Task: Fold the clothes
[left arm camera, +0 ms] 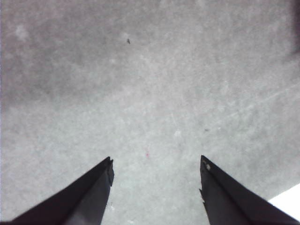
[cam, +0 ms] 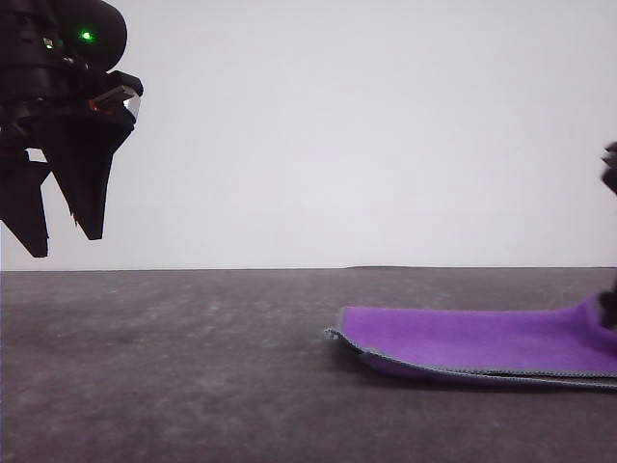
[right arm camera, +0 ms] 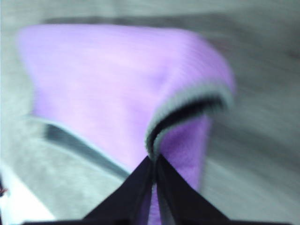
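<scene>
The grey tabletop point(cam: 164, 367) carries the purple cloth point(cam: 482, 340) on its right side, already doubled, its grey-edged layers stacked at the near hem. It looks light and limp, likely to drape and slide on itself rather than keep a crease, so a hold is best taken at a stitched corner (both layers together). The right gripper point(right arm camera: 154, 161) has its fingers pressed together on a lifted fold of the edging. The left gripper point(cam: 63, 231) hangs spread above bare tabletop, well apart from the cloth.
</scene>
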